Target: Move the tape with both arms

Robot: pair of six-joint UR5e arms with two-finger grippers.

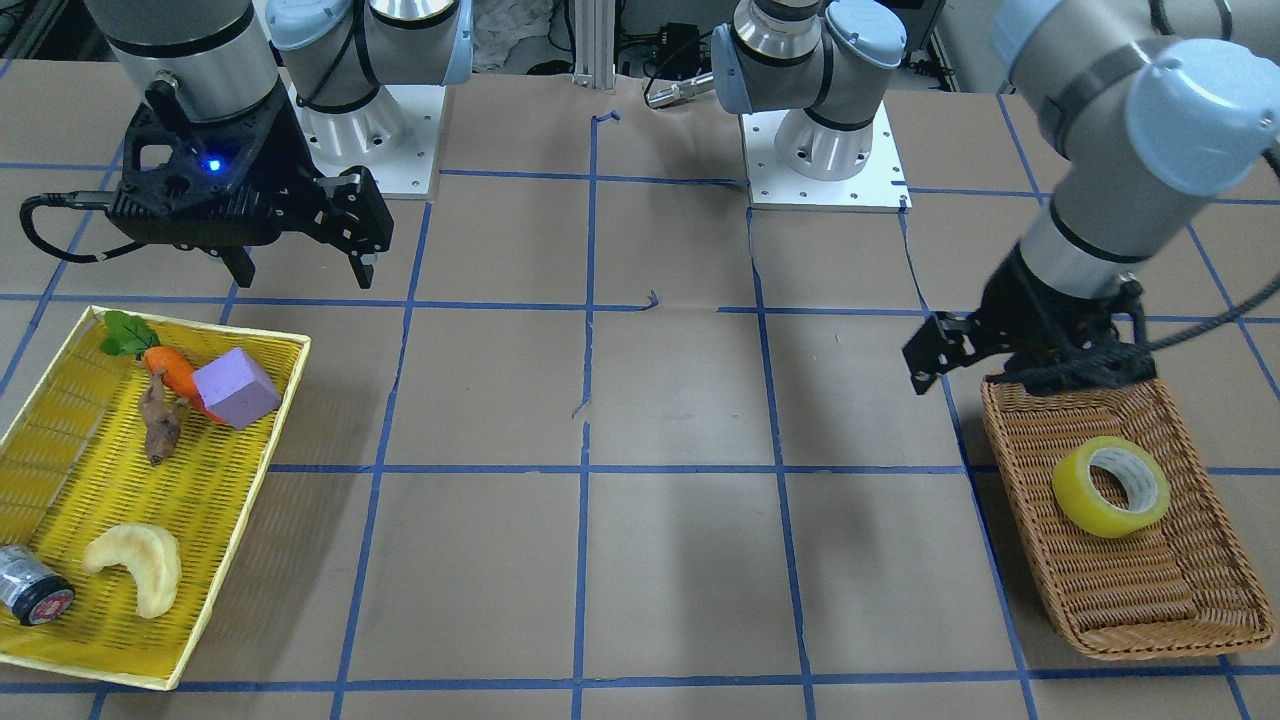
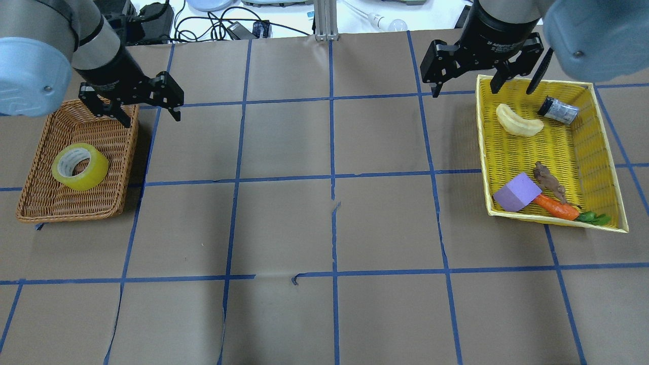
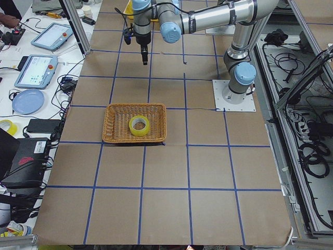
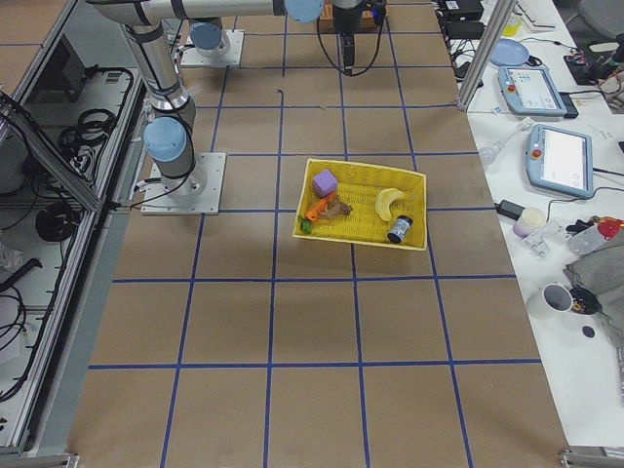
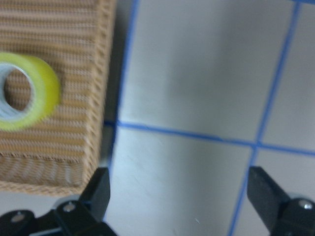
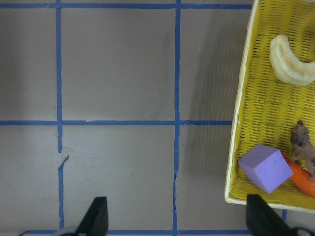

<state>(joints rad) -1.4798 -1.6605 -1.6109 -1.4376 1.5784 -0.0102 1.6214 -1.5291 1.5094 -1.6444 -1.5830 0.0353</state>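
The yellow tape roll [image 2: 97, 170] lies flat in a brown wicker basket [image 2: 66, 208] on my left side. It also shows in the front view [image 1: 1075, 497], the left side view [image 3: 132, 128] and the left wrist view [image 5: 48, 88]. My left gripper [image 2: 147, 107] is open and empty. It hovers over the basket's far inner corner, apart from the tape, as the front view [image 1: 1020, 365] also shows. My right gripper [image 2: 466, 87] is open and empty, raised beside the far inner corner of a yellow tray [image 2: 583, 147].
The yellow tray [image 1: 60, 420] holds a purple block [image 1: 236, 387], a carrot [image 1: 172, 368], a brown root [image 1: 158, 420], a pale curved piece [image 1: 135, 565] and a dark cylinder with a red end [image 1: 32, 587]. Brown paper with blue tape lines covers the table between basket and tray.
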